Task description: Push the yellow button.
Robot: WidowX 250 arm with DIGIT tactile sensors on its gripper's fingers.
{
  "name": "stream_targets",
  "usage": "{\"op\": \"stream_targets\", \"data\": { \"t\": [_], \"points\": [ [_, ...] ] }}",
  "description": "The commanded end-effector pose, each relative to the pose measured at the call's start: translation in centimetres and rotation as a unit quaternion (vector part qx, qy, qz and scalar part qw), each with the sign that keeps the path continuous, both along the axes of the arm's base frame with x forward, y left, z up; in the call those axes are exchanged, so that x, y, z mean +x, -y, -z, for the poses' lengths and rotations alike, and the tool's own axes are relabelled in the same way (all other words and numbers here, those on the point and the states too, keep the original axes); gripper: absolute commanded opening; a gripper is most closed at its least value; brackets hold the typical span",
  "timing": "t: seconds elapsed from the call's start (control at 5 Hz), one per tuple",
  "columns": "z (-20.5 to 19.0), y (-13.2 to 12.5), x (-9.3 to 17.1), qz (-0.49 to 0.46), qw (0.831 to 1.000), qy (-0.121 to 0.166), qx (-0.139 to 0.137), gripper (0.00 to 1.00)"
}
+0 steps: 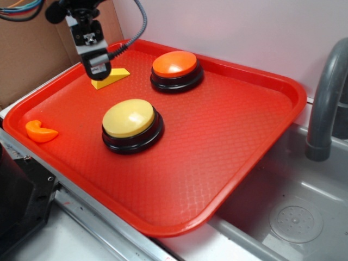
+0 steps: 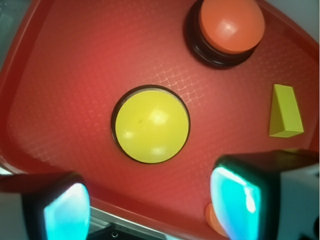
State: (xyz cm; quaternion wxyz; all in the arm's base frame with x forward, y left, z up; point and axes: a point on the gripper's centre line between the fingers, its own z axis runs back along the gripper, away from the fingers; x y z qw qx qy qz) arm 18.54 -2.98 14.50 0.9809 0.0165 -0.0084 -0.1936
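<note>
On the red tray (image 1: 244, 163) we see the yellow button (image 1: 129, 118) near the middle, pale dome on a black base, untouched. Behind it sits the orange button (image 1: 175, 63), well apart. Our gripper (image 1: 97, 69) hangs high above the tray, close to the yellow button, not over the yellow wedge block (image 1: 111, 78). Wrist view: jaws spread, nothing between the fingers (image 2: 235, 197) (pads glow cyan), with the yellow button (image 2: 151, 125) ahead of them in mid-frame. An orange curved piece (image 1: 39, 131) lies at the tray's left edge. Right of the tray we see a grey sink (image 1: 304, 212) and faucet (image 1: 326, 98).
</note>
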Motion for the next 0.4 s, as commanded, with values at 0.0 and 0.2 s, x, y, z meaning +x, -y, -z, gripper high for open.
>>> {"op": "stream_targets", "data": {
  "t": [0.0,0.2],
  "points": [
    [-1.58,-0.57,0.19,-0.024,0.999,0.030,0.007,1.00],
    [-1.84,-1.42,0.33,-0.036,0.999,0.023,0.002,1.00]
  ]
}}
